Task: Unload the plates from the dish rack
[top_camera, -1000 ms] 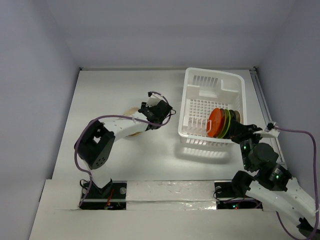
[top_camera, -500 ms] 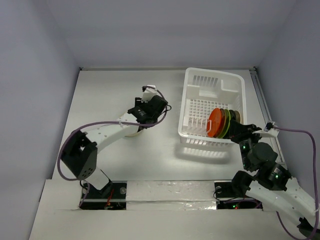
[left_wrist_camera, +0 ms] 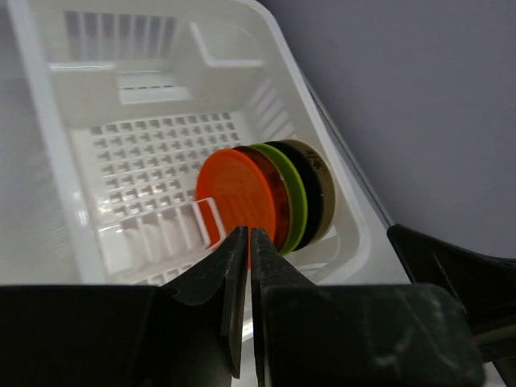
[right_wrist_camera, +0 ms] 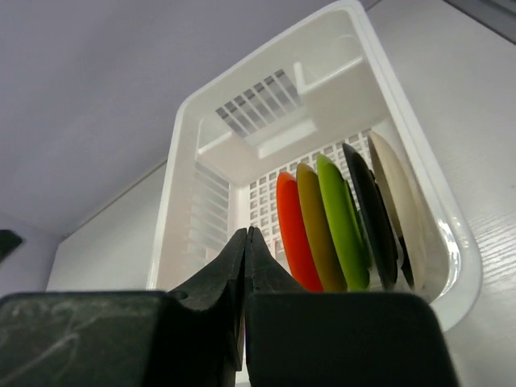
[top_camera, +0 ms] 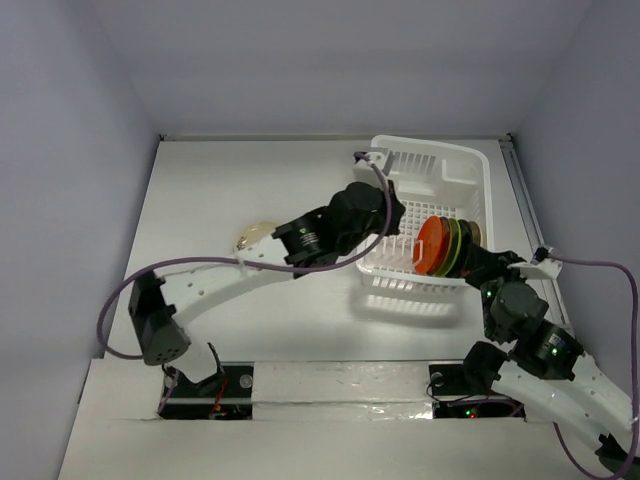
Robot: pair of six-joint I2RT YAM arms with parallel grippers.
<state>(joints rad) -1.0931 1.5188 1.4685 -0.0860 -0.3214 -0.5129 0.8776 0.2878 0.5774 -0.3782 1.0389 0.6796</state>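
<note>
The white dish rack stands at the back right of the table. Several plates stand on edge in it near its front right corner, with the orange plate foremost. A beige plate lies flat on the table left of the rack. My left gripper is shut and empty at the rack's left side. In the left wrist view the left gripper points at the orange plate without touching it. My right gripper is shut and empty, just short of the rack, right of the orange plate.
Behind the orange plate stand a mustard-olive plate, a lime green one, a dark one and a tan one. Grey walls close in the table at the back and on both sides. The right arm's gripper lies near the rack's front right corner.
My left arm has swung right from over the beige plate to the rack's left side, uncovering that plate, and its jaws have shut. The right jaws have also shut; that arm barely moved.
</note>
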